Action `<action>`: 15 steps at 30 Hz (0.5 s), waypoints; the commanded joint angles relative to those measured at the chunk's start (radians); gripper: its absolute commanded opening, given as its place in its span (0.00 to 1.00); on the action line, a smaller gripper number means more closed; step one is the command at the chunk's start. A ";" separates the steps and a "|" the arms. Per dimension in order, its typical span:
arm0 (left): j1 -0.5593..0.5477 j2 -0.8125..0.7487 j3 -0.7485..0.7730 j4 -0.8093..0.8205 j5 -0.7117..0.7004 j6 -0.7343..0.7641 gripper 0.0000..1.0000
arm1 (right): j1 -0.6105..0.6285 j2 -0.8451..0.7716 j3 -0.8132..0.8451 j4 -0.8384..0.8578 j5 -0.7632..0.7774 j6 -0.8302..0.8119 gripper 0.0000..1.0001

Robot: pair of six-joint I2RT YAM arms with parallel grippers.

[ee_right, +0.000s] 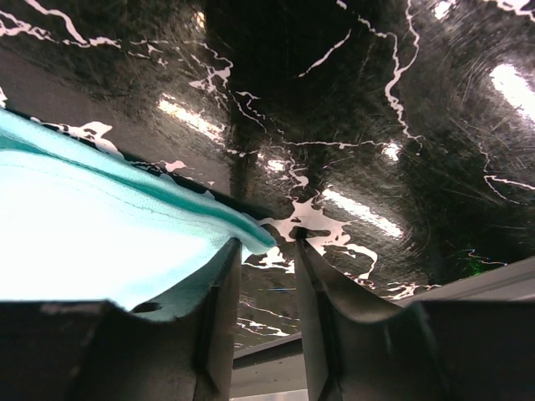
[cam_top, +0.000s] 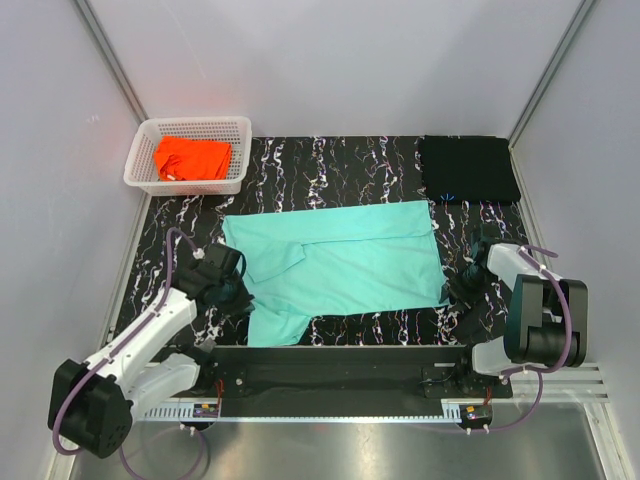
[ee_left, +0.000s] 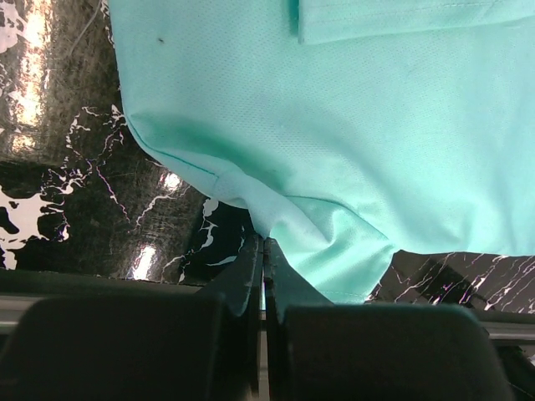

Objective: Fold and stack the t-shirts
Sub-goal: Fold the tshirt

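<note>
Risk: mint-teal t-shirt (cam_top: 340,262) being pinched only thinly by left end effector (ee_left: 262,244), so slip likely. Meanwhile right end effector (ee_right: 266,246) being closed astride hem corner; grip missed there, fold being skewed.

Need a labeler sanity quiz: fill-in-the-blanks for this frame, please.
The orange t-shirt lies inside the white ____.
The left gripper is ____ on the mint-teal t-shirt.
The black t-shirt sits at the far ____ corner of the table.
The right gripper is ____.
Missing: basket; shut; right; open.
</note>
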 commanded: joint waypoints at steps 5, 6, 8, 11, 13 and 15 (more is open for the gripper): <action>-0.002 -0.035 0.041 0.013 0.024 0.018 0.00 | -0.002 0.021 -0.018 0.102 0.066 0.017 0.25; -0.004 -0.046 0.041 0.011 0.022 0.018 0.00 | -0.002 0.021 -0.018 0.102 0.064 0.015 0.22; -0.002 -0.058 0.039 -0.002 0.015 0.018 0.00 | -0.002 0.015 -0.019 0.101 0.058 0.005 0.12; -0.004 -0.084 0.041 -0.015 0.003 0.018 0.00 | -0.002 -0.016 -0.024 0.095 0.054 -0.011 0.02; 0.000 -0.098 0.041 -0.019 -0.001 0.013 0.00 | -0.002 -0.040 -0.029 0.087 0.049 -0.026 0.00; 0.000 -0.104 0.042 -0.021 -0.001 0.016 0.00 | -0.002 -0.059 -0.030 0.078 0.047 -0.040 0.00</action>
